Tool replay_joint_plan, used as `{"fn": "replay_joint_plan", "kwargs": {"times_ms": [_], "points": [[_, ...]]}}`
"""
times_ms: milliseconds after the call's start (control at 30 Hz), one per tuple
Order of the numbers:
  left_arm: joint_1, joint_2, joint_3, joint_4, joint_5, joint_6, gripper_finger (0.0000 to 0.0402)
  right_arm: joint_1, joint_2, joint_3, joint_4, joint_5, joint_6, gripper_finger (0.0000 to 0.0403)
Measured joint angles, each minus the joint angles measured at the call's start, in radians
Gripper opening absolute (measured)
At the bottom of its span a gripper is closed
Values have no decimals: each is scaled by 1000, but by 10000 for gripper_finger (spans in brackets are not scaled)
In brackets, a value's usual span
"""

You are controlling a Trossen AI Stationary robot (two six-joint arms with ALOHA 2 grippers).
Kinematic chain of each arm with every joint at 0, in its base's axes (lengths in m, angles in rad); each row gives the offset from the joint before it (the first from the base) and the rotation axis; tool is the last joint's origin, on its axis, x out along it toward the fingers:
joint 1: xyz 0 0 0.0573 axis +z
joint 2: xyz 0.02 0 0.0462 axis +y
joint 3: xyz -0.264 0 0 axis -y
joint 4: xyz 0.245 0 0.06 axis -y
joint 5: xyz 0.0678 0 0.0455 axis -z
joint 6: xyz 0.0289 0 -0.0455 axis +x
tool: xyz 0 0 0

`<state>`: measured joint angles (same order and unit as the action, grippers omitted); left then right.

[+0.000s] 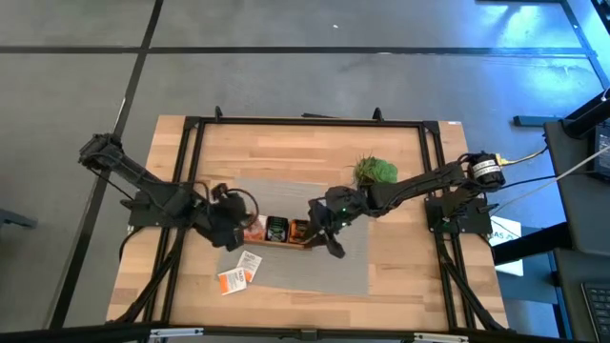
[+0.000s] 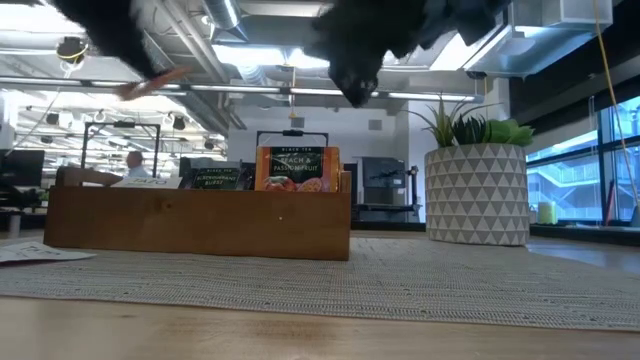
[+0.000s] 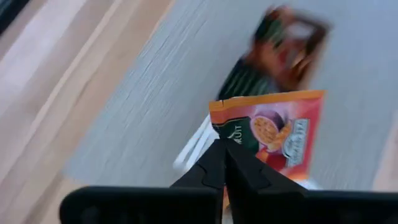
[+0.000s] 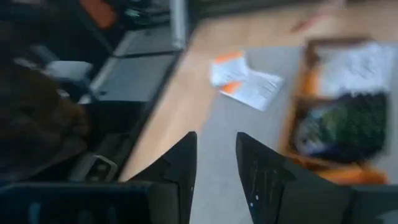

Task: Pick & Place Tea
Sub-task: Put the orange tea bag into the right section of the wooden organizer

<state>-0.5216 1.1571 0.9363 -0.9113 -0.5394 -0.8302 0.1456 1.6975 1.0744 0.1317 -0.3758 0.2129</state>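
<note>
Over the left end of the wooden tray [image 1: 276, 232], our left gripper [image 3: 224, 163] has its fingers pinched tight on an orange tea sachet [image 3: 273, 134], which stands upright above the compartments below it. We judge the coming move a handover to our right gripper. Our right gripper [image 4: 214, 162], fingers apart and holding nothing, hangs by the tray's other end, farther from the loose sachets [image 1: 238, 272] on the mat.

Wooden table [image 1: 400, 276], framed by black rails. Grey mat [image 1: 324, 272] spread at centre; wooden tray [image 1: 276, 238] on the mat, two loose tea sachets [image 1: 238, 272] at seven o'clock, potted plant [image 1: 374, 171] at two o'clock.
</note>
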Motion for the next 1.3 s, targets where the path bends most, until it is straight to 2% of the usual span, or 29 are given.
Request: {"fn": "replay_joint_plan", "kwargs": {"times_ms": [133, 233, 467, 600, 767, 867, 967, 1100, 1300], "points": [[51, 29, 0, 204, 17, 247, 2, 11, 6, 0, -28, 111, 17, 115], [88, 65, 1, 289, 16, 398, 2, 14, 6, 0, -24, 167, 40, 115], [145, 160, 1, 355, -63, 682, 2, -11, 6, 6, -31, 173, 23, 115], [152, 198, 1, 396, -74, 791, 2, -45, 3, 30, -64, 174, 10, 123], [150, 224, 1, 434, -132, 877, 2, -89, 2, 90, -97, 199, 25, 171], [151, 224, 1, 445, -198, 865, 2, -105, 1, 121, -88, 277, 97, 206], [153, 219, 1, 447, -258, 837, 2, -110, 1, 137, -85, 306, 47, 229], [153, 219, 1, 458, -281, 850, 2, -107, 1, 148, -82, 377, 108, 235], [153, 219, 1, 524, -282, 851, 2, -111, 10, 148, -69, 386, 89, 214]]}}
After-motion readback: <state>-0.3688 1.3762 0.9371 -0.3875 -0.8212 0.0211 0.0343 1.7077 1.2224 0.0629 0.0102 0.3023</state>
